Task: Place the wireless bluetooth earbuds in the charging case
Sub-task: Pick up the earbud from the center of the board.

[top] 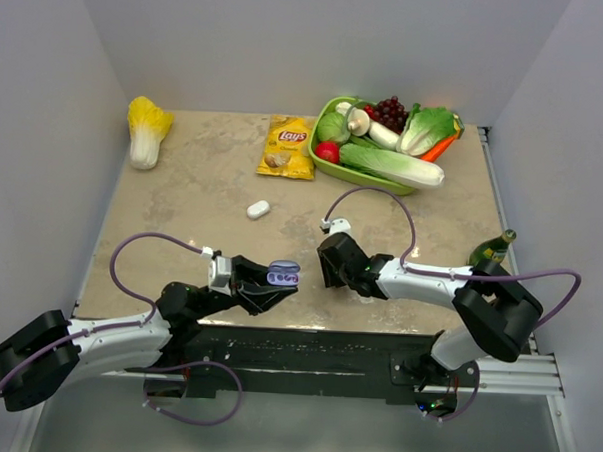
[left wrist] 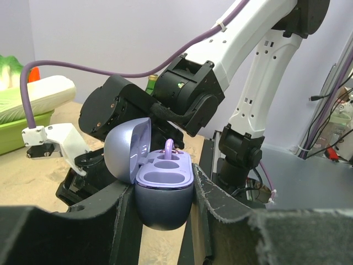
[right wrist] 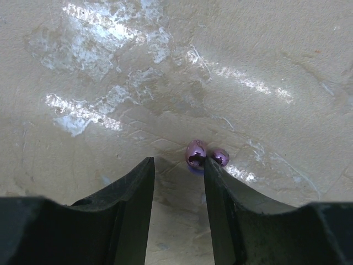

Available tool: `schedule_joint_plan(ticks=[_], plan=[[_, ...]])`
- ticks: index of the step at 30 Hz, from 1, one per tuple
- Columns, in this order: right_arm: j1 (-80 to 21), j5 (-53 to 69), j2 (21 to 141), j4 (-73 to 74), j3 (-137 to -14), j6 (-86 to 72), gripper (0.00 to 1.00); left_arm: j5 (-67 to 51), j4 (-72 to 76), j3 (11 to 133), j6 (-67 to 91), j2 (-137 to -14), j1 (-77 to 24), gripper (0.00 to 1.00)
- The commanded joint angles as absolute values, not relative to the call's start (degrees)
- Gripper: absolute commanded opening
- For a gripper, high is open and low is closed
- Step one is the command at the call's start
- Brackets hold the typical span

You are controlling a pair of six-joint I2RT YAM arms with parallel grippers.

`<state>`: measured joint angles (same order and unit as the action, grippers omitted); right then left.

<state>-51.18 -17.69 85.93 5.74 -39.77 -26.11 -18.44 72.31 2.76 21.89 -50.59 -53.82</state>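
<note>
right gripper (right wrist: 177, 165): jaws apart, nothing between them, low over the table (right wrist: 99, 66).
loose earbud (right wrist: 196, 153): lower centre of the right wrist view, lying on the table, touching the tip of the right-hand finger in frame, outside the gap.
second purple blob (right wrist: 220, 157): just right of the bud, glossy; separate bud or a part of the same one, cannot tell.
left gripper (top: 269, 283): clamped on the charging case (left wrist: 162, 212), pinched at both sides, held off the table at centre of the left wrist view.
lid (left wrist: 128, 150): swung open toward the left of the frame, tray facing up.
purple stem (left wrist: 170, 148): standing up from the tray near the hinge, likely a bud already seated; well beside it looks empty.
handling: judged tiny, very light, hard shell, glossy so slippery; rounded, prone to roll or squirt out from the pads.
where to hold: across the widest part of the body, bud centred mid-gap; needs a small shift toward the right of the frame first.
closing: gentle and slow, pads low to the table.
risk: finger tip flicking the bud away; bud twisting in the pinch, so poor alignment with the well.
</note>
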Motion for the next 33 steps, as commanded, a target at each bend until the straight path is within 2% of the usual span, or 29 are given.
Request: schedule_joint_plan(ticks=[1,20,24,28,33], plan=[[-51.5,-20.6,86.2,5.8,-41.7,-26.5,0.44,-17.5,76.6,-5.2,21.2,-50.2,-54.2,0.0],[-51.4,-22.6,90.0,5.8,-45.1,-24.9,0.44,-17.2,76.3,-5.4,20.9,-49.8,-54.2,0.0],[-51.4,-23.3,90.3,6.7,-46.4,-24.3,0.38,-17.2,76.6,-5.6,20.8,-50.2,-54.2,0.0],[-51.3,-24.0,90.8,7.6,-47.5,-23.8,0.26,-17.4,76.8,-5.6,20.8,-50.3,-54.2,0.0],[-51.3,-23.9,92.1,8.1,-48.3,-23.6,0.24,-17.2,76.8,-6.1,20.8,-49.9,-54.2,0.0]])
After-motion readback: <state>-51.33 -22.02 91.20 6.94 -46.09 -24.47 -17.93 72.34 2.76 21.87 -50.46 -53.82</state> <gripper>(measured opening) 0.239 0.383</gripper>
